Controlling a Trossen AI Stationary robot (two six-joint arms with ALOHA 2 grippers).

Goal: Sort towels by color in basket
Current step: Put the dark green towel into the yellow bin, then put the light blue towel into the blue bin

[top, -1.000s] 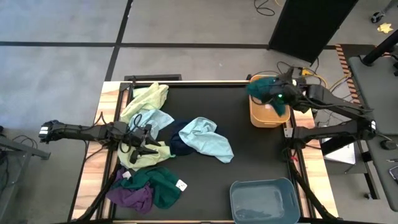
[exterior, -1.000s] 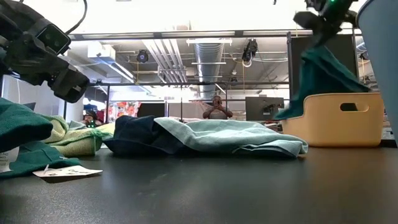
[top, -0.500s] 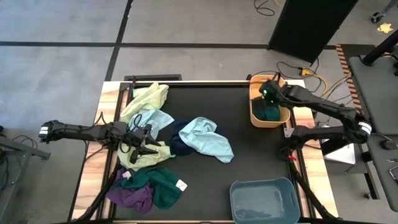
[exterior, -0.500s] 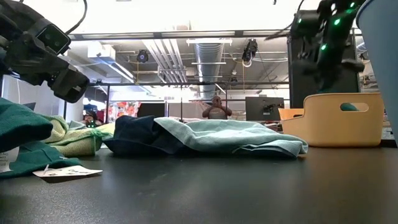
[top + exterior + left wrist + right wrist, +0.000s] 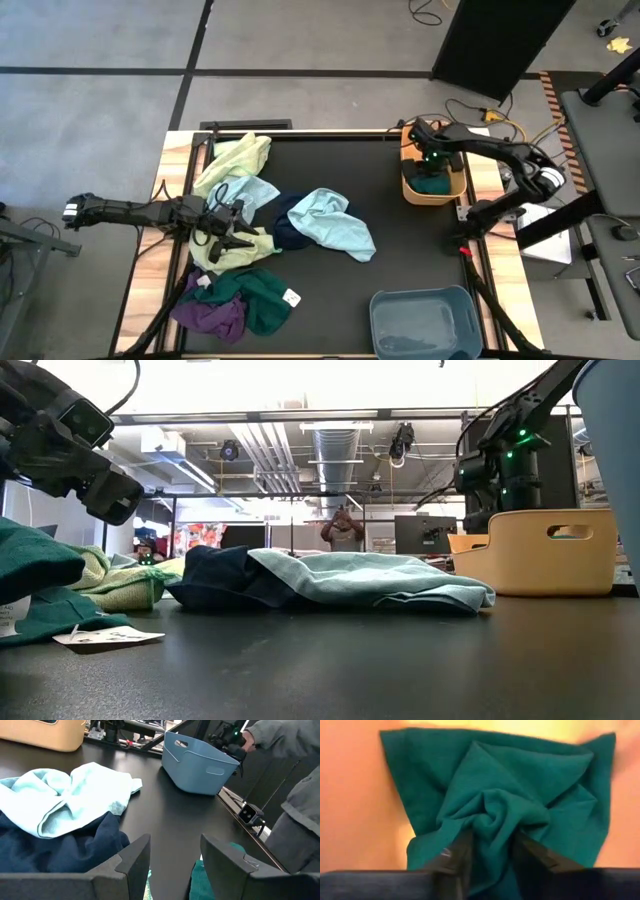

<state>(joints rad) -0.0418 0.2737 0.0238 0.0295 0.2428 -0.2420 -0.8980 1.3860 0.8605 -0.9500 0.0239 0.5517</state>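
Note:
My right gripper (image 5: pixel 490 845) reaches down inside the tan basket (image 5: pixel 408 188) at the table's far right and is open around a teal green towel (image 5: pixel 433 182) lying in it. My left gripper (image 5: pixel 232 232) waits open just above a pale yellow-green towel (image 5: pixel 240 252) at the table's left. Around it lie another yellow-green towel (image 5: pixel 240 155), a light blue towel (image 5: pixel 248 192), a second teal green towel (image 5: pixel 258 297) and a purple one (image 5: pixel 212 318). At mid-table another light blue towel (image 5: pixel 338 224) lies over a navy towel (image 5: pixel 287 230). My right gripper has a gathered bunch (image 5: pixel 492 822) near the middle of the teal green towel between its two open fingers (image 5: pixel 456 857), coming from above and pointing down. The bunch holds several folds. The towel's spread-out remainder (image 5: pixel 560 785) lies on the basket's floor.
An empty blue basket (image 5: pixel 425 320) stands at the table's near right. A small white tag (image 5: pixel 291 297) lies by the near teal towel. Bare black tabletop (image 5: pixel 400 250) lies between the towels and the baskets. A person (image 5: pixel 343 530) stands far behind the table.
My right gripper, which held the teal green towel hanging above the tan basket, has come down into the basket. The towel has gone from hanging over the basket's rim to lying bunched on its floor. The left arm has kept still.

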